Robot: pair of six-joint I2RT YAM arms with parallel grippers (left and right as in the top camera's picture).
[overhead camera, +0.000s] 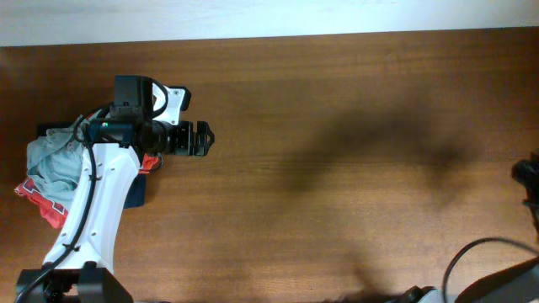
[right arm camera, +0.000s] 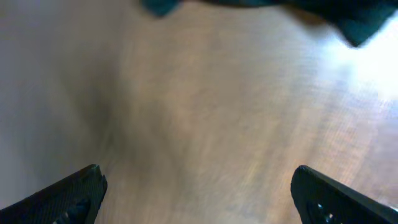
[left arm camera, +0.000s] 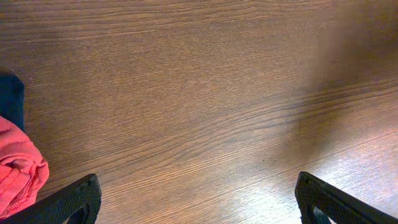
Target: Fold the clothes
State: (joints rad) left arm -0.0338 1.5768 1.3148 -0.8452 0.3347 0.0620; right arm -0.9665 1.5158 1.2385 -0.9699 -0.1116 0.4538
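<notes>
Clothes pile: heaped at the far left edge of the bench (overhead camera: 337,101), unfolded. A grey-blue garment (overhead camera: 52,158) lies on top, a red-and-white garment (overhead camera: 38,198) sticks out below it, and a navy garment (overhead camera: 140,192) lies partly under the arm.
Black T-shirt: perhaps the dark cloth along the top of the right wrist view.
Left arm (overhead camera: 94,202): reaches up over the pile's right side, with its head pointing right over bare wood.
Left jaws: spread wide and empty. Both fingertips (left arm camera: 71,202) sit at the bottom corners of the wrist view, with red cloth (left arm camera: 17,171) just beside the left one and not touching.
Middle of the bench: bare wood crossed by a soft shadow.
Right arm (overhead camera: 529,181): only a dark part shows at the far right edge, well apart from the pile.
Right jaws: spread wide with nothing between the fingertips (right arm camera: 78,193). That view is blurred, and the dark cloth (right arm camera: 348,22) along its top cannot be identified for certain.
Step in hand: the right arm is moving near the dark cloth, while the left arm stays still.
Doing it well: bring the right jaws down to the dark cloth and pinch a single top layer at an edge, not a bunch. Draw it onto the bare middle, where the left jaws can take an opposite corner and spread it flat before any fold.
</notes>
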